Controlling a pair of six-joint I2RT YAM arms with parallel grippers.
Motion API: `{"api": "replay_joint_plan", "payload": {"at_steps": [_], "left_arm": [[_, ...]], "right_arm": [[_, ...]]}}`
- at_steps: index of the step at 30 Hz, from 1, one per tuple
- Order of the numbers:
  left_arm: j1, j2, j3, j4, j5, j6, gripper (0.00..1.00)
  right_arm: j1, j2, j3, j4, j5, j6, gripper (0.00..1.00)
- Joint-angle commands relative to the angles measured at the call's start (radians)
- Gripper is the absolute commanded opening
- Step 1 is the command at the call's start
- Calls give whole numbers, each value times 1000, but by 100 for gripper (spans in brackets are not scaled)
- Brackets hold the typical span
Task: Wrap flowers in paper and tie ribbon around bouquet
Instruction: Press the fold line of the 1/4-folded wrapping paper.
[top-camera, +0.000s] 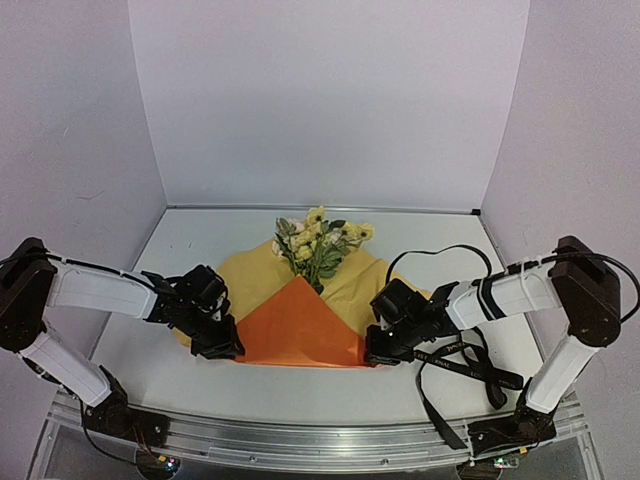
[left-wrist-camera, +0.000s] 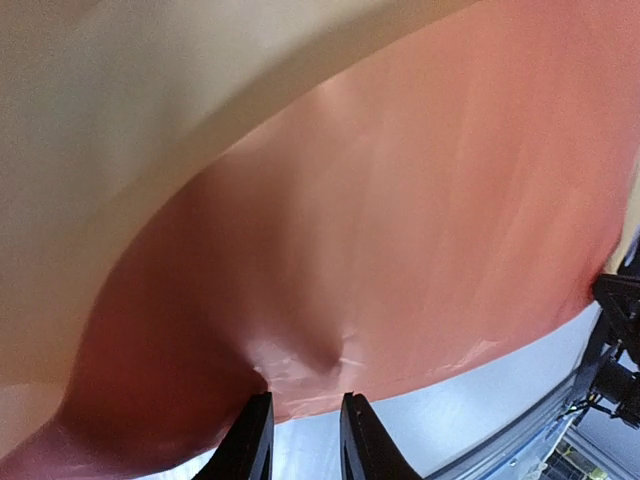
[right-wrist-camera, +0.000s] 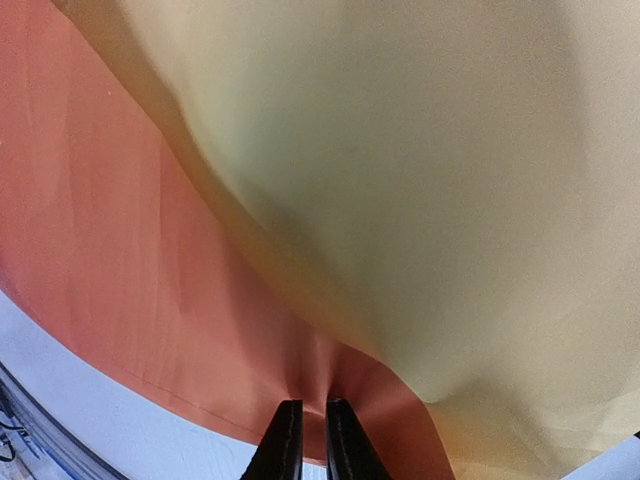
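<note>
Top external: wrapping step | paper (top-camera: 300, 325) centre frame on surface (top-camera: 200, 250), flowers (top-camera: 318, 240) atop, near corner folded up | left tool (top-camera: 222, 348) narrowly parted at lower-left fold edge | right tool (top-camera: 380, 352) pinching paper lower-right | next, likely: wrap sides across

High rear view; wrist close-ups of paper (left-wrist-camera: 400, 200)

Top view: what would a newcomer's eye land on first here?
The bright orange paper folded into a triangle in the middle, with pale yellow flowers poking out behind its tip. The left gripper and right gripper meet its near corners. A black ribbon lies looped beside the right one.
</note>
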Motion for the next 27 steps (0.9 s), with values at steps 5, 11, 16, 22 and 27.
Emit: {"api": "replay_joint_plan", "payload": {"at_steps": [5,11,16,22,27], "left_arm": [[27,-50,-92,-57,-137,-74,26],[174,-161,-156,-87,-168,-65,27],[248,-193,-181,-126,-185,-52,28],[271,-199,-184,-123,-173,-51,26],[271,-205,-99,-169,-165,22,26]], "right_arm": [[1,58,-23,-52,40,12,11],[1,48,-50,-51,54,13,11],[0,43,-63,-50,59,12,11],[-1,37,-64,-46,54,17,11],[0,22,-18,-55,20,21,13]]}}
